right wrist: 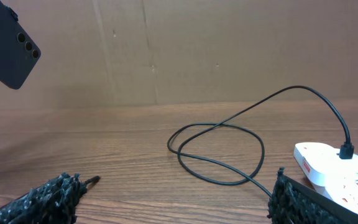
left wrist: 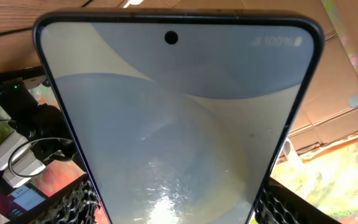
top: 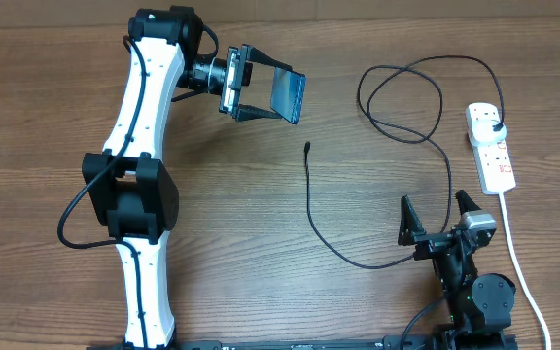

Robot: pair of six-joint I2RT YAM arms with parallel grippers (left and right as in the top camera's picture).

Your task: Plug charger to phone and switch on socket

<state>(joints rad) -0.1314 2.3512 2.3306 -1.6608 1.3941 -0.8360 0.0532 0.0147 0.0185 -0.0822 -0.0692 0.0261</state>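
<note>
Overhead, the left arm reaches far across the table (top: 56,107), with the left gripper (top: 278,93) clamped on the phone (top: 290,94) and holding it aloft. The right gripper (top: 438,216) hovers above the table, jaws apart, near the cable (top: 308,194), which is plugged into the power strip (top: 494,156). Left wrist: the lit phone (left wrist: 179,124) fills the view. Right wrist: spread fingers (right wrist: 48,199) frame the looped cable (right wrist: 216,149).

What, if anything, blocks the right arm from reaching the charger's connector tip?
Probably nothing, so likely yes: right gripper open and empty, connector tip free on table, phone held aloft by the left gripper.
</note>
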